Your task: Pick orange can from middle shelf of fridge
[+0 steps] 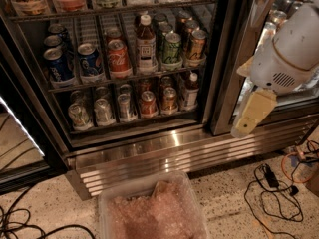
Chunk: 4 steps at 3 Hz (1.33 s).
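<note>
The orange can [195, 46] stands at the front of the right-most lane of the middle shelf [102, 79], next to a green can [172, 49]. A brown bottle [146, 41], a red Coca-Cola can [118, 59] and blue cans [91, 61] fill the lanes to its left. The fridge [164, 153] stands open in front of me, with its ribbed steel base below. My gripper [247, 119] hangs cream-coloured under the white arm [289, 54], right of the fridge's dark post, outside the shelves and lower than the orange can. It holds nothing that I can see.
A lower rack [124, 106] holds silvery and rust-red cans. The dark door post [224, 59] stands between my gripper and the cans. A clear plastic bin [154, 213] sits on the floor below the fridge. Cables [279, 193] lie on the floor at right and at lower left [20, 223].
</note>
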Tool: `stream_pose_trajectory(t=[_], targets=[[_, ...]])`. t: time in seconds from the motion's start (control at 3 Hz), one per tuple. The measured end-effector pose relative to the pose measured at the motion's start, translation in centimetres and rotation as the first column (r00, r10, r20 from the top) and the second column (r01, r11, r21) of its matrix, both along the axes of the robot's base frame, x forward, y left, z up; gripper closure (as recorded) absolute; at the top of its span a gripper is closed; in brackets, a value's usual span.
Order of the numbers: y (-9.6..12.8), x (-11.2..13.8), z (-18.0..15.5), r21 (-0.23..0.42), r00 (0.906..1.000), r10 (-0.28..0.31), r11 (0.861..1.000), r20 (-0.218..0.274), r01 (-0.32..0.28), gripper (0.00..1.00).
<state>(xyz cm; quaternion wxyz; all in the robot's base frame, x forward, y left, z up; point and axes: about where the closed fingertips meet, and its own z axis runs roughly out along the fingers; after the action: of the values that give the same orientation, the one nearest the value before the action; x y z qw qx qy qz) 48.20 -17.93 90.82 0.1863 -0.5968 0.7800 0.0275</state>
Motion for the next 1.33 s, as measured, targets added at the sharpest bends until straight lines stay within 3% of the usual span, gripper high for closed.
stream_pose_trajectory(t=[0.33, 0.67, 1.0, 1.33], targets=[[2.4, 3.3, -2.8, 0.03, 0.9992, -0.028, 0.999, 0.029, 0.027, 0.0], [2.4, 3.3, -2.8, 0.031, 0.9992, -0.028, 0.999, 0.03, 0.027, 0.0], [2.2, 4.7, -3.1, 0.097, 0.9951, -0.086, 0.992, 0.049, 0.081, 0.0], [1.8, 7.0, -4.1, 0.2, 0.9803, -0.185, 0.965, 0.071, 0.167, 0.0]])
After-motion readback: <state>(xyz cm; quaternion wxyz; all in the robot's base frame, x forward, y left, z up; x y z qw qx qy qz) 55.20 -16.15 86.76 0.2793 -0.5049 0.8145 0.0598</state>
